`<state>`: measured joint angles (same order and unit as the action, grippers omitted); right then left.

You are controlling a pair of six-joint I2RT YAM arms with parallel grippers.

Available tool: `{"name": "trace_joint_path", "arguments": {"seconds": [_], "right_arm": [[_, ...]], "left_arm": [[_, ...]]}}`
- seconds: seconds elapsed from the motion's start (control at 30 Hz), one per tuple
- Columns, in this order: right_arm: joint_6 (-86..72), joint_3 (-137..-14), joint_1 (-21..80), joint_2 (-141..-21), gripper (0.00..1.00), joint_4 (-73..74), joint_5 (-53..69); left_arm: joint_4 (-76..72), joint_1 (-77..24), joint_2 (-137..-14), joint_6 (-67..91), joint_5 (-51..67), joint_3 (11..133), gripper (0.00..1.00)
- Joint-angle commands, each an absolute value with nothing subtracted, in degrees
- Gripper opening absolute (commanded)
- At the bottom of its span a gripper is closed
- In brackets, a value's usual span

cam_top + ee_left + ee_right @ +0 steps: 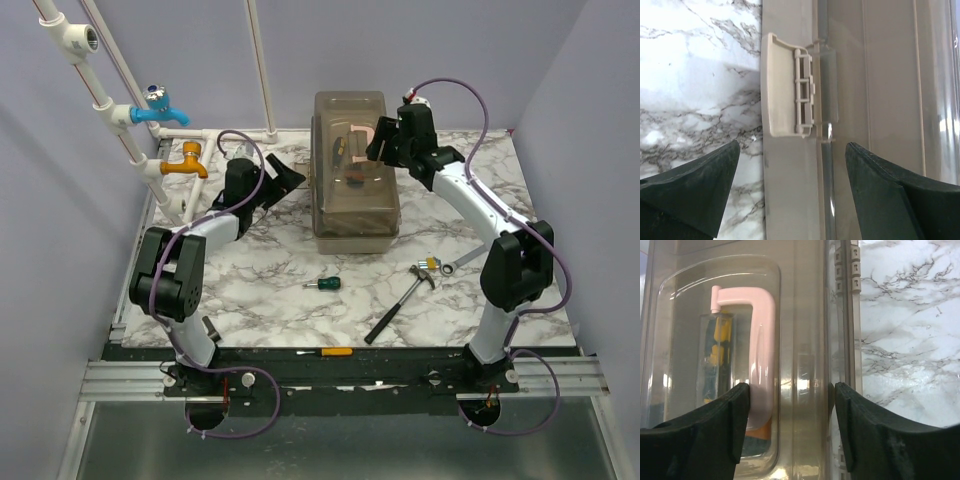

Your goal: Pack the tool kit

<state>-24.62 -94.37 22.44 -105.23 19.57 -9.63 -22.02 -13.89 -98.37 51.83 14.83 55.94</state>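
The beige-grey toolbox with its smoky lid down stands at the table's centre back. My left gripper is open, just left of the box. In the left wrist view its fingers straddle the box wall below a beige latch. My right gripper is open over the lid's right side. In the right wrist view its fingers bracket the lid strip between the pink handle and the hinge edge. Tools show dimly through the lid.
Loose on the marble: a green screwdriver, a hammer and a wrench. A yellow-handled screwdriver lies on the black near rail. Blue and orange taps on white pipes stand at back left.
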Motion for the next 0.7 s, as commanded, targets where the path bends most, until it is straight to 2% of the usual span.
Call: {"name": "trace_joint_path", "arguments": {"seconds": [0.0,0.23,0.47,0.67], "right_arm": [[-23.26,-91.37,21.28,-105.58,0.64,22.24,-7.54],[-19.61,-83.47,20.93,-99.51,0.57,23.23,-7.83],[-19.09,-78.81,19.11,-93.27,0.57,23.81,-9.72],[-18.17,-77.82,18.99,-90.93,0.58,24.0,-10.54]], "left_arm": [[-26.34,-13.88,-102.15,55.14,19.4,59.74,0.88],[-40.56,-18.6,-99.34,62.47,18.75,48.48,0.85],[-41.02,-27.04,-92.07,61.11,13.33,42.54,0.85],[-39.92,-28.77,-87.92,61.58,12.38,40.24,0.85]]}}
